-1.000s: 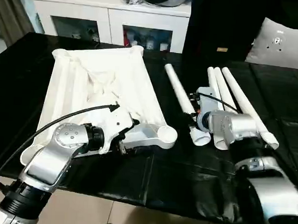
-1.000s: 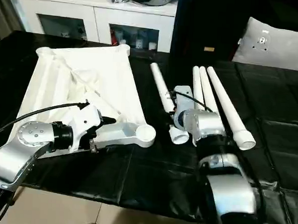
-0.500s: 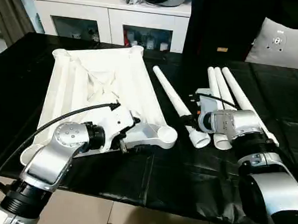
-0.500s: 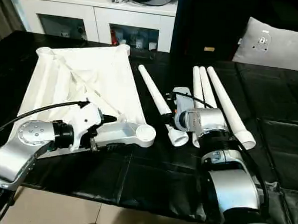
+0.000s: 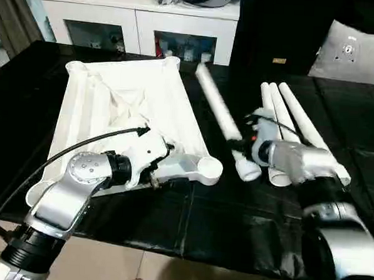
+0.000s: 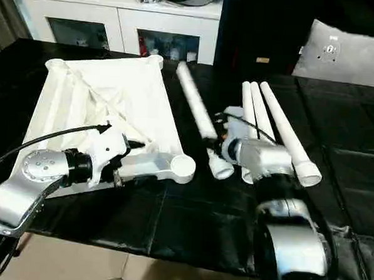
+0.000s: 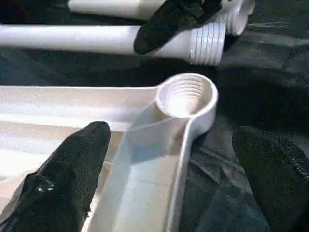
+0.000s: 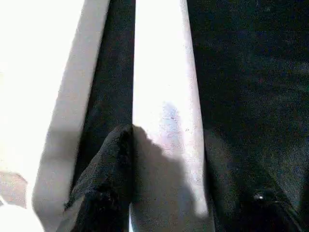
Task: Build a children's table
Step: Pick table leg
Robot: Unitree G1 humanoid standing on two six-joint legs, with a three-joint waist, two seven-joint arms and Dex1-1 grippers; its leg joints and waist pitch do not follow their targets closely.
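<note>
Black sheeting covers the counter (image 5: pixel 233 218), a white cabinet (image 5: pixel 143 18) behind it. At left of frame the upturned table top (image 5: pixel 123 105) lies with its near corner socket (image 5: pixel 207 169) between the spread fingers of the left tool (image 7: pixel 174 188). The right tool (image 8: pixel 193 212) grips one leg (image 5: pixel 222 120), its long axis running toward the upper middle, threaded end just right of that socket. Three more legs (image 5: pixel 294 127) lie right of it. No writing is legible.

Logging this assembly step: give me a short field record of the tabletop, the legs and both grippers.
tabletop: white tabletop lies underside up on black cover
near socket: threaded corner socket, no leg in it
left gripper: left gripper open, straddling the tabletop rim
right gripper: right gripper shut on held leg
other legs: three loose legs lie side by side
</note>
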